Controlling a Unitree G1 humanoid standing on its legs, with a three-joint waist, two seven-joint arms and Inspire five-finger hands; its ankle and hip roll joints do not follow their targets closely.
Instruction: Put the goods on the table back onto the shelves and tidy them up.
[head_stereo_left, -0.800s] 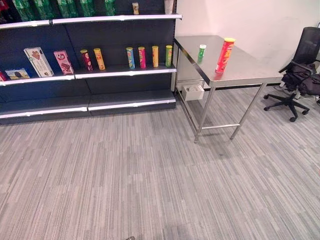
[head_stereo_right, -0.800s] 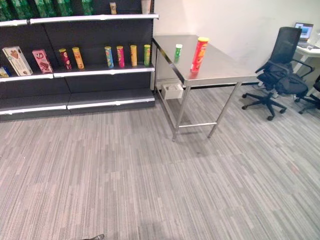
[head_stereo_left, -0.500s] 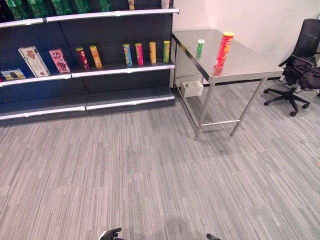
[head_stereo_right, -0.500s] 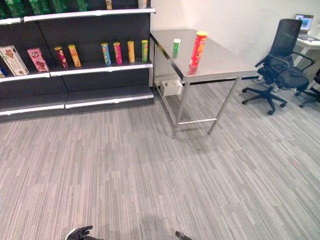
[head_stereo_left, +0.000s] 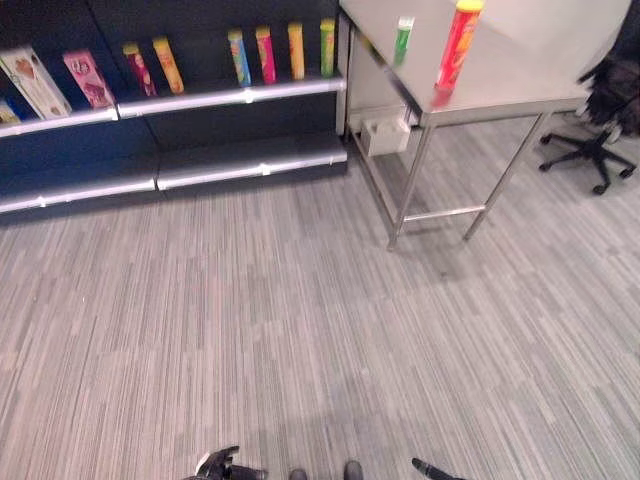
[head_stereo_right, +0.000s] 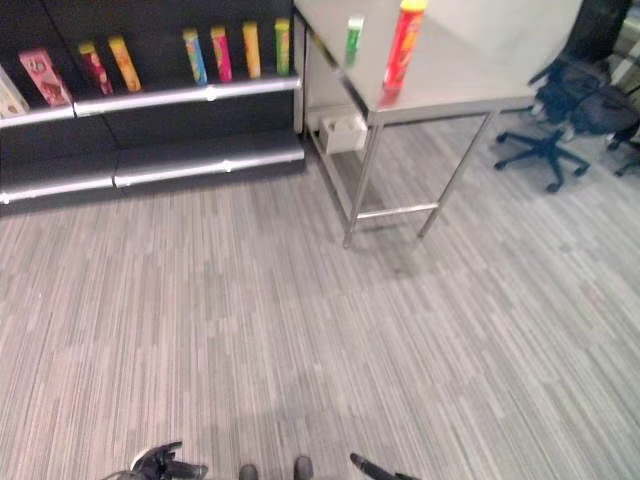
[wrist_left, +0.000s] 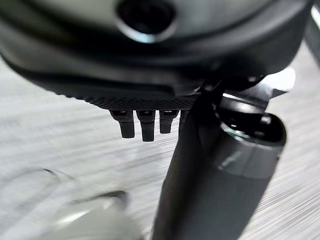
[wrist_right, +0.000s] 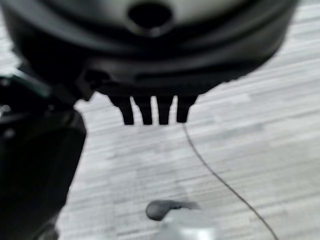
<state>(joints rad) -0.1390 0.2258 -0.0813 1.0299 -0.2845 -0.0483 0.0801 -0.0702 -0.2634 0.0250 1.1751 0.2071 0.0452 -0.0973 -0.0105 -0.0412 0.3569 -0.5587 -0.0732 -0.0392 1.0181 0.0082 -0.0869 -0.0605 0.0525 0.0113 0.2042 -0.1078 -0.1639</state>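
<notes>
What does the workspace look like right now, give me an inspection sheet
Surface: steel table beside the shelves.
Job's things: red can and green can upright on the table, apart.
Clutter: white box under the table.
Hands: left hand and right hand low over the floor, open, holding nothing.
Cables: a thin dark cable on the floor below the right hand.
Surroundings: cans and boxes on the shelves; office chair to the right; grey carpet.
</notes>
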